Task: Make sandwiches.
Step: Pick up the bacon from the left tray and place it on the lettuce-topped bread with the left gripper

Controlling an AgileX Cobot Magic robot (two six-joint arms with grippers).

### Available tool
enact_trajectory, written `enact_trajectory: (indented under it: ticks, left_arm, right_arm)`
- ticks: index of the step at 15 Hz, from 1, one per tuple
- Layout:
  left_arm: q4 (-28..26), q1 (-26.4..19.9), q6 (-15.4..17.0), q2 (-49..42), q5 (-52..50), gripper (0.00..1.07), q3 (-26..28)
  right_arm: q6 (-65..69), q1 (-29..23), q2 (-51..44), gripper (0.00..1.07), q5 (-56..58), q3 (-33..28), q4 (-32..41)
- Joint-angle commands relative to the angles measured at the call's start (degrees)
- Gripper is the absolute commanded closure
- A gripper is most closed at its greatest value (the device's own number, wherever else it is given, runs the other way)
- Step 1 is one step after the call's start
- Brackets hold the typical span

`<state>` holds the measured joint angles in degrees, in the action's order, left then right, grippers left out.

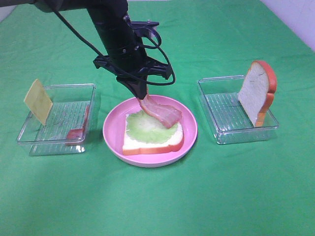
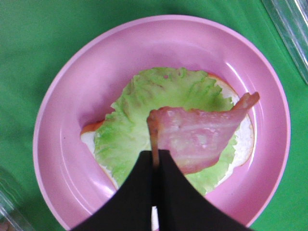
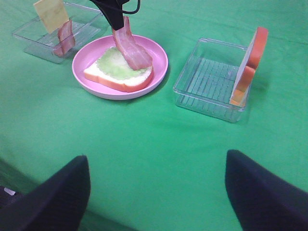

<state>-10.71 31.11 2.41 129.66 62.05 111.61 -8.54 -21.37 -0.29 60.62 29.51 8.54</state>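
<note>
Left tool [image 1: 141, 92] pinched on bacon strip [image 1: 161, 113], its end draped on lettuce [image 1: 142, 130] over bread slice [image 1: 147, 146]. Step: bacon layer. Next you lower, release flat. Right tool [image 3: 156, 185] wide, empty.

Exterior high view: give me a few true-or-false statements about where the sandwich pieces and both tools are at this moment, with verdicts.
1. The left tool is shut on a bacon strip above the pink plate. True.
2. The lettuce leaf lies on a bread slice in that plate. True.
3. The cheese slice lies flat on the lettuce. False: it leans upright at the edge of the left tray.
4. The right tray holds only bacon. False: a second bread slice stands on edge in it.
5. The right tool grips bread. False: it is open and holds nothing.
</note>
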Motion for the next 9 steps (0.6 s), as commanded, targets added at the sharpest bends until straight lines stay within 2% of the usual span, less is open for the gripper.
enact_trajectory:
  ticks: [1, 2, 8, 9]
  left_arm:
    - [0.74, 0.00, 2.86, 0.11, 0.29, 1.07, 0.17]
    - [0.23, 0.00, 3.72, 0.11, 0.57, 1.07, 0.17]
    - [-1.09, 0.00, 3.72, 0.11, 4.93, 1.06, 0.17]
    - [-1.09, 0.00, 3.72, 0.11, 5.10, 0.97, 0.17]
  right_arm:
    - [0.17, -0.06, -0.92, 0.32, 0.11, -0.06, -0.11]
    - [0.17, -0.06, -0.92, 0.32, 0.11, -0.06, -0.11]
    - [0.17, -0.06, -0.92, 0.32, 0.11, -0.06, -0.11]
    - [0.17, -0.06, -0.92, 0.32, 0.11, -0.06, -0.11]
